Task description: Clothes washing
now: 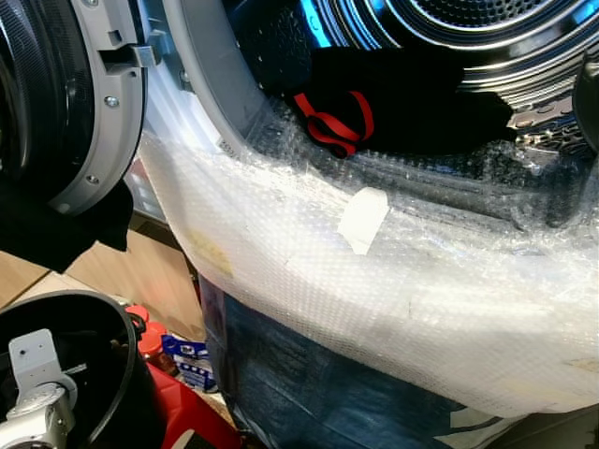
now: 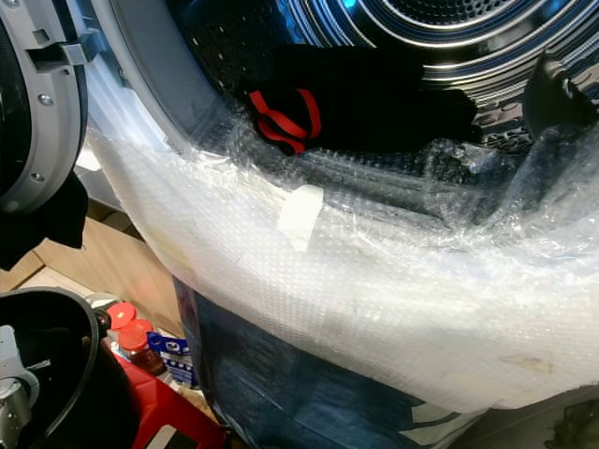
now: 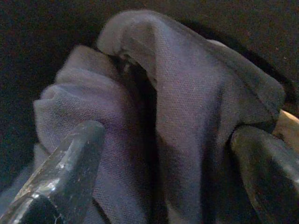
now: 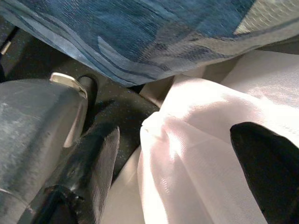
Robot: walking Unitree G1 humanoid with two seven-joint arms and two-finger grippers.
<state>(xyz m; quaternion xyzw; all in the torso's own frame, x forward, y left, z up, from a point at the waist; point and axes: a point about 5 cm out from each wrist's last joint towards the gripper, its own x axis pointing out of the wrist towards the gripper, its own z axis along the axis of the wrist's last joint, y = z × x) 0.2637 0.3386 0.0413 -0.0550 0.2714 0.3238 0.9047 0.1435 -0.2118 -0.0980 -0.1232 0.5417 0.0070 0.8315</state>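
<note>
The washing machine drum (image 1: pixel 487 37) stands open, its front rim covered in bubble wrap (image 1: pixel 393 271). Inside lies a black garment (image 1: pixel 421 103) with a red strap (image 1: pixel 335 126). My left arm's silver wrist (image 1: pixel 37 393) reaches into a black basket (image 1: pixel 112 327) at the lower left. In the left wrist view my left gripper (image 3: pixel 163 168) is open around a dark greyish cloth (image 3: pixel 187 107) bunched between its fingers (image 3: pixel 70 154). My right gripper (image 4: pixel 180 163) is open over a white cloth (image 4: pixel 201 154), below a blue patterned fabric (image 4: pixel 140 37).
The machine's round door (image 1: pixel 65 94) hangs open on the left, with a black cloth (image 1: pixel 56 229) drooping under it. A red container (image 1: pixel 187 412) and red-capped bottles (image 2: pixel 131 337) sit on the wooden floor (image 1: pixel 140 271). A dark shape (image 2: pixel 562 94) is at the drum's right edge.
</note>
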